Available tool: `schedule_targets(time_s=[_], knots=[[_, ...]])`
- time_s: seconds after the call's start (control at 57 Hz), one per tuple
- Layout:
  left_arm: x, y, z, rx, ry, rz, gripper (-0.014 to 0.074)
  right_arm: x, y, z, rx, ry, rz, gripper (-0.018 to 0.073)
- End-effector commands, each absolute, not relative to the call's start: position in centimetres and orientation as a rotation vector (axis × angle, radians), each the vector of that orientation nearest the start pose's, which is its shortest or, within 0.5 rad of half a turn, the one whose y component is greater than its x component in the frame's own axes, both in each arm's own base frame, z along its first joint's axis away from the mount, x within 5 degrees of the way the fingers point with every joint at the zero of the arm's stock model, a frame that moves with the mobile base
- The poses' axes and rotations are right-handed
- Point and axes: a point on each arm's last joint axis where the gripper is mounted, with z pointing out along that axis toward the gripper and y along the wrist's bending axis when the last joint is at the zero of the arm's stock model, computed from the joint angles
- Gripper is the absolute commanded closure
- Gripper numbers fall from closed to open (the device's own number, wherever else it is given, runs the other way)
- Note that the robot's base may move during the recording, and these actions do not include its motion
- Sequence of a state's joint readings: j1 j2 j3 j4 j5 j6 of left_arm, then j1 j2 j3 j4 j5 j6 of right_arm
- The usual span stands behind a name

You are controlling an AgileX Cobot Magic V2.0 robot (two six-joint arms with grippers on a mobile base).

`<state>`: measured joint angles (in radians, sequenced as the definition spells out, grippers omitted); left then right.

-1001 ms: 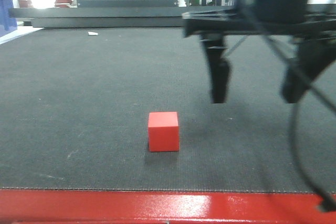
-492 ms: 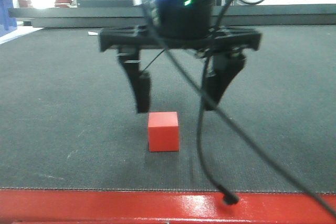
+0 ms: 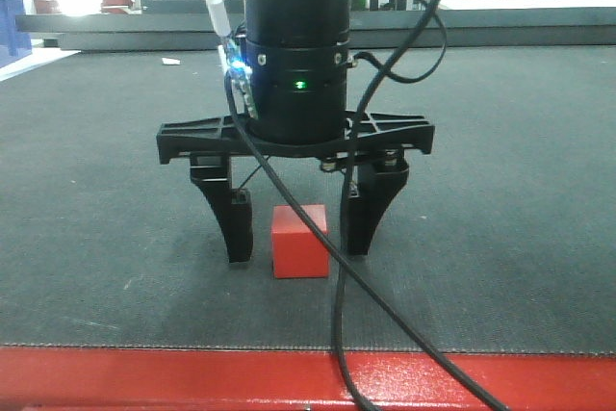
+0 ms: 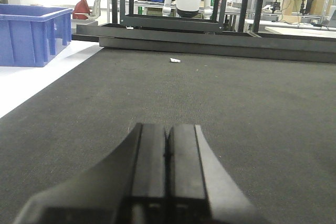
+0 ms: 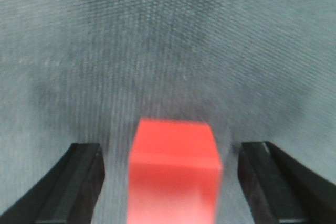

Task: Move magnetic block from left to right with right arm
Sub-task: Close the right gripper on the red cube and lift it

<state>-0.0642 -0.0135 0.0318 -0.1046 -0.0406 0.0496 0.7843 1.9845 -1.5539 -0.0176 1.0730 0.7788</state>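
Note:
The magnetic block (image 3: 300, 245), a small red cube, rests on the dark grey mat near the front edge. My right gripper (image 3: 297, 255) is open and lowered around it, one black finger on each side with gaps to the cube. The right wrist view shows the magnetic block (image 5: 174, 174) between the two fingertips (image 5: 76, 187), touching neither. My left gripper (image 4: 168, 145) is shut with nothing between its fingers, held well above the mat and pointing level across it in the left wrist view.
A red strip (image 3: 289, 380) borders the mat's front edge. A black cable (image 3: 385, 315) hangs from the right arm across the front. A blue bin (image 4: 31, 32) stands far left, a black rail (image 4: 210, 38) runs along the back, and a small white scrap (image 4: 175, 60) lies near it.
My right gripper has swung in from the right and come down, so its open fingers now straddle the red block. The block has not moved.

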Motion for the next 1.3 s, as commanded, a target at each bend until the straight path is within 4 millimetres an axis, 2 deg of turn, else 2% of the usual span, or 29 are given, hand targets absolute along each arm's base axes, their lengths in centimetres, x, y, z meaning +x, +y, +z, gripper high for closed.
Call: schedule_targets(time_s=[0.0, 0.088, 0.158, 0.281, 0.404, 0.614, 0.79, 1.001, 1.282], knots=[[5.4, -0.2, 21.2, -0.007, 1.369, -0.091, 0.0722, 28.8, 28.6, 24.2, -0.014, 2.942, 0.251, -0.0062], [5.4, -0.2, 21.2, -0.007, 1.369, -0.091, 0.0722, 28.8, 28.7, 24.2, -0.013, 2.943, 0.253, -0.005], [5.4, -0.2, 21.2, -0.007, 1.369, -0.091, 0.0722, 28.8, 28.6, 24.1, -0.013, 2.945, 0.25, -0.0003], [5.4, -0.2, 21.2, -0.007, 1.369, -0.091, 0.0722, 28.8, 28.6, 24.1, -0.013, 2.945, 0.25, 0.0148], [5.4, -0.2, 21.2, -0.007, 1.369, -0.091, 0.0722, 28.8, 28.6, 24.1, -0.013, 2.945, 0.249, 0.0246], [5.4, -0.2, 21.2, -0.007, 1.369, -0.091, 0.0722, 28.7, 28.6, 24.2, -0.014, 2.948, 0.244, 0.0253], [5.4, -0.2, 21.2, -0.007, 1.369, -0.091, 0.0722, 28.6, 27.7, 25.5, -0.05, 2.915, 0.192, 0.0253], [5.4, -0.2, 21.2, -0.007, 1.369, -0.091, 0.0722, 28.0, 24.8, 27.8, -0.063, 2.798, 0.197, 0.0253], [5.4, -0.2, 21.2, -0.007, 1.369, -0.091, 0.0722, 25.8, 17.3, 28.8, -0.12, 2.643, 0.267, 0.0253]])
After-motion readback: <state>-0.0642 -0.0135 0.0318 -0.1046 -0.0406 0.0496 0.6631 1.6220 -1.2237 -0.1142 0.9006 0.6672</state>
